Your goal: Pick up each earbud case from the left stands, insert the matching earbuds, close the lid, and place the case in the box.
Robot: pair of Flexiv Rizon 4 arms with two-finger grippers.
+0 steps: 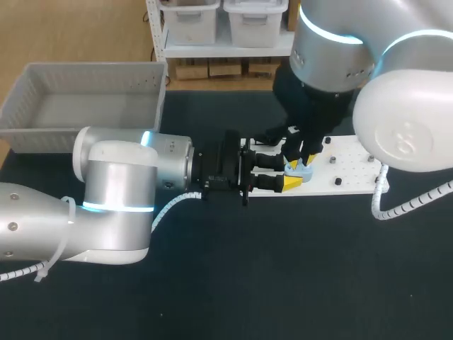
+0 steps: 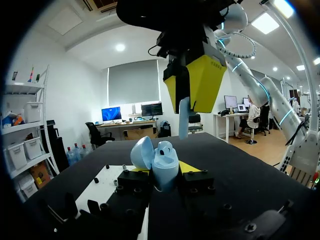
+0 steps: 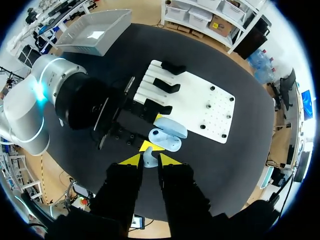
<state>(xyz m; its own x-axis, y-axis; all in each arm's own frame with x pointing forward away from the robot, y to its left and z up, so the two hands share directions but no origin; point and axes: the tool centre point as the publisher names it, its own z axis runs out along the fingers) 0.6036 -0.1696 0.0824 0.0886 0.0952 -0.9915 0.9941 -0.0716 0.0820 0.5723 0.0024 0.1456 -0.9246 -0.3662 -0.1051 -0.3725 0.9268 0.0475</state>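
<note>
two arms meet just right of the table's middle in the head view. grey box (image 1: 42, 106) sits at 10 o'clock on the table. left arm (image 1: 113, 191) comes in from 8 o'clock and lies low along the table. left gripper (image 1: 289, 174) is clamped on the light-blue earbud case (image 2: 165, 165), one yellow tip on each side, lid (image 2: 142, 152) swung open. case is held at the near-left end of the white board (image 1: 347, 166), which lies at 3 o'clock from table centre. black stands (image 3: 167, 87) are on that same end of the board. right gripper (image 3: 150, 161) hangs right over the open case, pointing down, fingers pinched on a light-blue earbud (image 2: 183, 117). earbud stem aims down at the case with a small gap showing. right arm (image 1: 396, 120) enters from 1 o'clock.
</note>
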